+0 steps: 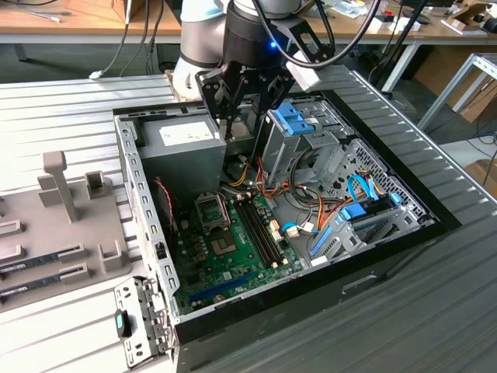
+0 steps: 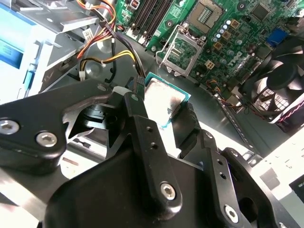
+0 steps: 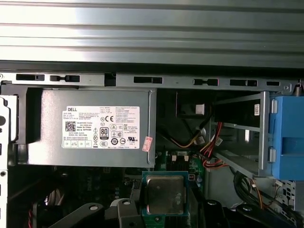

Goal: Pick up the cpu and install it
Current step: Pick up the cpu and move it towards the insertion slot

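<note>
So right now we've got the pincer (image 2: pixel 164 108) clamped on the cpu (image 2: pixel 165 97) by two opposite edges, metal top facing both wrist views. We figure that keeps the contact side untouched. It's hanging inside the open case beside the power supply (image 1: pixel 182 144). The open socket (image 1: pixel 211 208) sits around 6 o'clock from it in the exterior view, not reached yet.

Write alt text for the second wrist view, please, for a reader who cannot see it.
The gripper clamps the cpu, a small silver square chip, between its black fingers. Beyond it lie the green motherboard, cables and a fan.
</note>
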